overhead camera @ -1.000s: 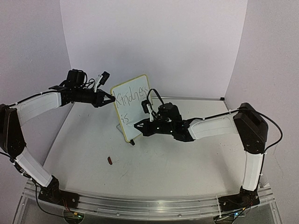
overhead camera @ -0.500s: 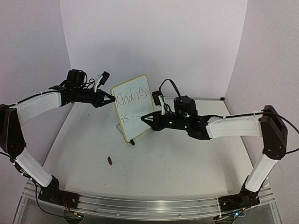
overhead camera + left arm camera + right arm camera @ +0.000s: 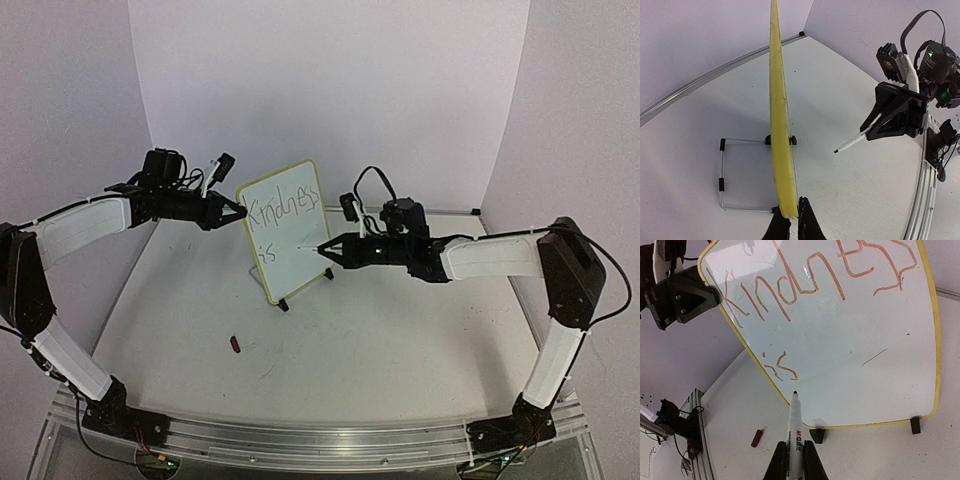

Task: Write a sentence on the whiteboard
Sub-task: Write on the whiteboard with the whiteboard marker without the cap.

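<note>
1. White counter (image 3: 350, 340) carries the whiteboard (image 3: 285, 232) upright; I read "Kindness is" of the sentence (image 3: 810, 285).
2. My left hand (image 3: 240, 213) is clamped tight on the whiteboard's left edge.
3. My right hand (image 3: 323, 247) pinches a marker (image 3: 795, 427), tip just off the whiteboard's face.

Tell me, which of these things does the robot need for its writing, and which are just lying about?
In use: the whiteboard, its edge clamped in the left arm's jaws; the sentence, so far "Kindness is"; the marker, pinched in the right arm's jaws.
Lying about: a small red piece on the table, perhaps the marker's cap.
</note>
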`<control>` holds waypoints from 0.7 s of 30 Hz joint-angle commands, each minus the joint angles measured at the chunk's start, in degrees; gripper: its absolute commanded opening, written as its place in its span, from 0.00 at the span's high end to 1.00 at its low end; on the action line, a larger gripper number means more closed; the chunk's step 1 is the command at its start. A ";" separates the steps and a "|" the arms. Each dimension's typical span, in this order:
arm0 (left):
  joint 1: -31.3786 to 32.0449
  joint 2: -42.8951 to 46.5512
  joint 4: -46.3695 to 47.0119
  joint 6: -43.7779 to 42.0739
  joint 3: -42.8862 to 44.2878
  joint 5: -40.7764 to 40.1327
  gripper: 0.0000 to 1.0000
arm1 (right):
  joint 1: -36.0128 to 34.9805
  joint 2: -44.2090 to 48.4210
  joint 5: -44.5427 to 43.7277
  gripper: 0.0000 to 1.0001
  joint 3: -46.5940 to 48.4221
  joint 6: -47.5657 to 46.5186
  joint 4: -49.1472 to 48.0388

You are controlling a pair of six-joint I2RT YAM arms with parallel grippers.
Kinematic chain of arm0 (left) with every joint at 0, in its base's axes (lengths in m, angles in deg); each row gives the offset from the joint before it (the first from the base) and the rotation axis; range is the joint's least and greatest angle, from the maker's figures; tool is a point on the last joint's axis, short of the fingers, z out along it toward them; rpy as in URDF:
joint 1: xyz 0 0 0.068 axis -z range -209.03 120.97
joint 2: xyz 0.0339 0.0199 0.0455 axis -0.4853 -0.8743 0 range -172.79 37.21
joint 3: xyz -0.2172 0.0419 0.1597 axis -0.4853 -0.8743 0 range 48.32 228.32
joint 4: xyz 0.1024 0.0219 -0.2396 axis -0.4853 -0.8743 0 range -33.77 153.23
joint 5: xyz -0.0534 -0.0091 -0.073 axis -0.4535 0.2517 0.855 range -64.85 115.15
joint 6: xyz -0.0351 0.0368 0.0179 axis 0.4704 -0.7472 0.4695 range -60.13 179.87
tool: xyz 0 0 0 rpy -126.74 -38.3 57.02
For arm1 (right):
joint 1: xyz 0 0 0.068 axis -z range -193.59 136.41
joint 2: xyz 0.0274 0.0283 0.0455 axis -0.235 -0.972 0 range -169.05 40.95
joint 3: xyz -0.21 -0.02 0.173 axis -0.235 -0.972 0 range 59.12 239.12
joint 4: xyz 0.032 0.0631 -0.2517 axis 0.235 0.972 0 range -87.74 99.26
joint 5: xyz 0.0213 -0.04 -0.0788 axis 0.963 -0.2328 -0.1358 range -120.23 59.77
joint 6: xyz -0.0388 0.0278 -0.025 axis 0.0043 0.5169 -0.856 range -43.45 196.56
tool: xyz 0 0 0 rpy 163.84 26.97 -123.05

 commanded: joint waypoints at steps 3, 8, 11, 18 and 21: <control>0.51 0.24 -3.21 -1.82 0.24 -1.22 1.00 | -0.09 -4.96 2.19 1.00 7.24 -1.52 0.12; 0.52 0.16 -3.39 -1.89 0.33 -1.17 1.00 | -0.11 -8.14 1.72 1.00 10.29 -1.51 0.96; 0.55 0.10 -3.46 -1.91 0.33 -1.21 1.00 | -0.10 -9.34 0.28 1.00 11.43 -1.44 1.83; 0.51 0.05 -3.57 -1.95 0.50 -1.30 1.00 | -0.09 -11.29 -1.17 1.00 12.77 -1.25 3.09; 0.51 0.06 -3.57 -1.99 0.50 -1.25 1.00 | -0.10 -11.91 -1.13 1.00 13.48 -1.21 3.29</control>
